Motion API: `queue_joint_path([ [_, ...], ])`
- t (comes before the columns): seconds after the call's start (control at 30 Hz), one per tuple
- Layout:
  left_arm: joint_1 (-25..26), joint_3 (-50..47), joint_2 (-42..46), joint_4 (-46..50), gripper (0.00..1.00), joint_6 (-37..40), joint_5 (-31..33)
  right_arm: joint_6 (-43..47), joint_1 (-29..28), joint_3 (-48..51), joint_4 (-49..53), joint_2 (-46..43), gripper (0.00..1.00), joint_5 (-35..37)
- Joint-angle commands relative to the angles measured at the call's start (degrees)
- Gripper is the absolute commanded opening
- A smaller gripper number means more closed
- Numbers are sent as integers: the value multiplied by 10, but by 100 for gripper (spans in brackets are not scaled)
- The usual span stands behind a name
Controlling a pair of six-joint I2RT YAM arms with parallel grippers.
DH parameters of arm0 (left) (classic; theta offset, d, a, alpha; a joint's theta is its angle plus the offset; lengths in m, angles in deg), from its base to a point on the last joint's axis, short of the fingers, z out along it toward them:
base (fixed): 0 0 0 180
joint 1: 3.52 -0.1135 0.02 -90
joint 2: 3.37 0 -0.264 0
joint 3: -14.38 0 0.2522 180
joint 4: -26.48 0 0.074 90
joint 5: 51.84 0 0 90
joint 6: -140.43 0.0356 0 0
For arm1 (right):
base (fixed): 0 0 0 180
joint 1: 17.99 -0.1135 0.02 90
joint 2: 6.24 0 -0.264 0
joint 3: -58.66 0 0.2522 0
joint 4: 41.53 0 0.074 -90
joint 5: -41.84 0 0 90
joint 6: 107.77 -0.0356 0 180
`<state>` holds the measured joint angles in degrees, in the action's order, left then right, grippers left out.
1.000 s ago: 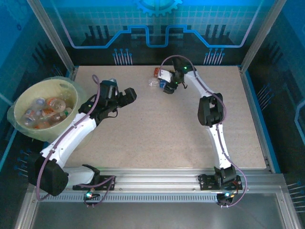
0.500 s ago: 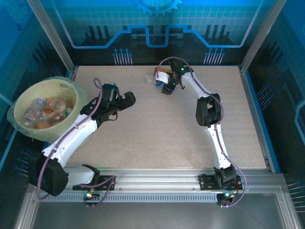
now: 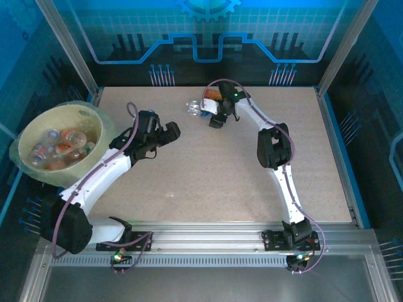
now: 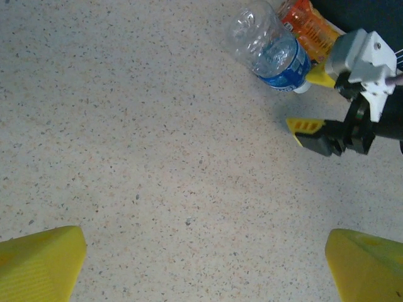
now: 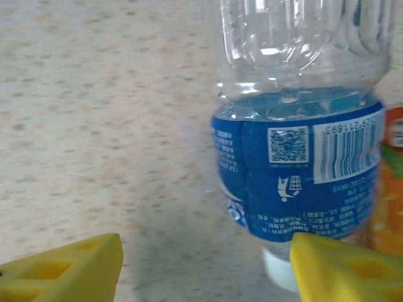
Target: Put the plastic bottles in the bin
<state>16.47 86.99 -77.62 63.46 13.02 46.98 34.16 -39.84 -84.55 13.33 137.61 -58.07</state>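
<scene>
From above, the bin (image 3: 36, 123) at the bench's (image 3: 220, 182) left edge holds several bottles (image 3: 62, 148). The left pincer (image 3: 165, 132) hangs wide open over bare bench. Left wrist: a blue-labelled bottle (image 4: 271, 47) lies just beside an orange-labelled bottle (image 4: 308, 26). Right wrist: the right pincer (image 5: 201, 267) stands open at the blue-labelled bottle's cap end.

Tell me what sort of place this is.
Probably a robot test cell or demo booth: a speckled table enclosed by an aluminium frame, with a blue circuit-pattern backdrop behind.
</scene>
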Motion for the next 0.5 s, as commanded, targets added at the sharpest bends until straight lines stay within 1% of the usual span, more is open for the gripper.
queue_joint_path([
  [0.0, -2, 18, -8, -12, 99, 8, 5, -1, -12, 51, 27, -56, 72, -41],
  [0.17, -2, 15, -6, -12, 99, 7, 7, -49, -7, 100, -8, -125, 73, -84],
  [0.33, -2, 8, 0, -12, 99, 4, 8, -123, 0, 104, -63, -128, 75, -69],
  [0.4, -2, 6, 2, -11, 99, 5, 10, -122, 0, 100, -72, -114, 75, -72],
  [0.47, -2, 6, 3, -9, 99, 7, 12, -85, -4, 82, -55, -89, 77, -92],
])
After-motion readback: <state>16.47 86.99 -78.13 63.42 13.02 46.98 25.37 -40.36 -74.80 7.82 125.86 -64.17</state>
